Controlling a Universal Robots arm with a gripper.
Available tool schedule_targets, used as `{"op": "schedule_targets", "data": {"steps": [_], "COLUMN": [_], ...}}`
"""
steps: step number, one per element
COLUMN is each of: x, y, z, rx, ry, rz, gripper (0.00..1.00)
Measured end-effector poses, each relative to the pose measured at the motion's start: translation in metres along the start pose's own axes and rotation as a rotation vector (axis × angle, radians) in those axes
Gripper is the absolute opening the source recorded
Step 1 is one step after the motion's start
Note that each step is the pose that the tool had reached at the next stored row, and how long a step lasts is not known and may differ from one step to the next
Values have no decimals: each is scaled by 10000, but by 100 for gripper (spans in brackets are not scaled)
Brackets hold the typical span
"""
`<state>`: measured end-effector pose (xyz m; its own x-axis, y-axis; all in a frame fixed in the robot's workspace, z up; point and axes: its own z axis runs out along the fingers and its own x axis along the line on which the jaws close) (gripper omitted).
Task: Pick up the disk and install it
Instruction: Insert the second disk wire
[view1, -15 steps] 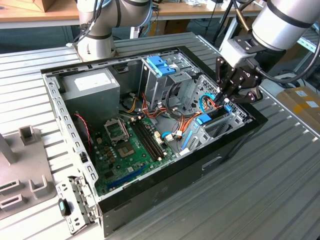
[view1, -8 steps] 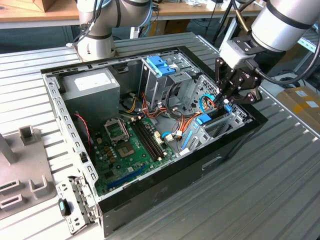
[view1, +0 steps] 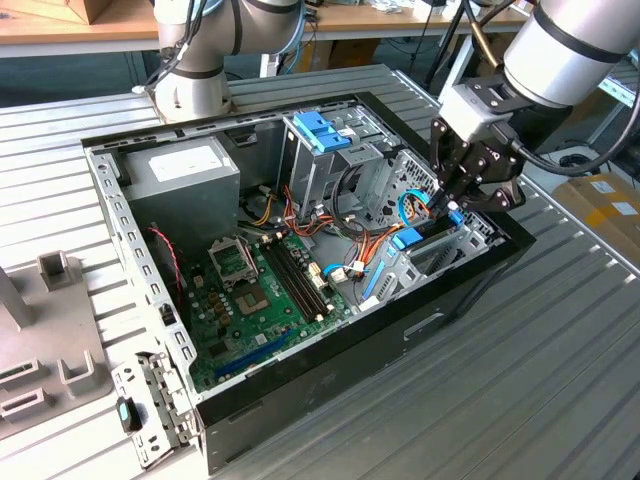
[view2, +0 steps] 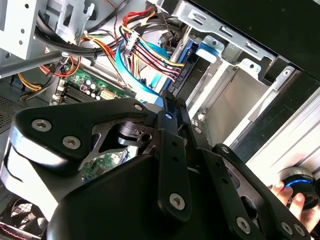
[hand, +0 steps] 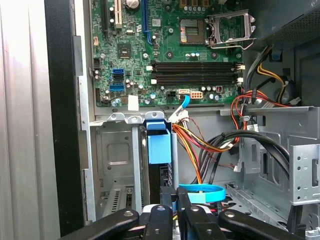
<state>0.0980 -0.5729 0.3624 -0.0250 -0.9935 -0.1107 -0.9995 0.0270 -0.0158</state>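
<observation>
— Where does the computer case (view1: 300, 400) sit?

— Open side up on the worktop (view1: 520, 380), the arm's base (view1: 190, 85) just behind it.

— And inside?

— The motherboard (view1: 260, 300) lies flat on the bottom. The power supply (view1: 180, 170) is in the corner towards the exterior view's left, the drive cage (view1: 330, 160) beside it to the right.

— The disk (view1: 415, 238)?

— On edge in a bay at the case's right end, cables (view1: 350, 250) between it and the motherboard. The gripper (view1: 450, 205) sits directly above it.
</observation>
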Motion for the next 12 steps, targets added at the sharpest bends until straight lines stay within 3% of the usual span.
{"op": "schedule_targets", "data": {"steps": [12], "x": [14], "y": [-4], "z": [8], "rx": [-24], "ry": [-4], "rz": [-212], "gripper": [16]}}
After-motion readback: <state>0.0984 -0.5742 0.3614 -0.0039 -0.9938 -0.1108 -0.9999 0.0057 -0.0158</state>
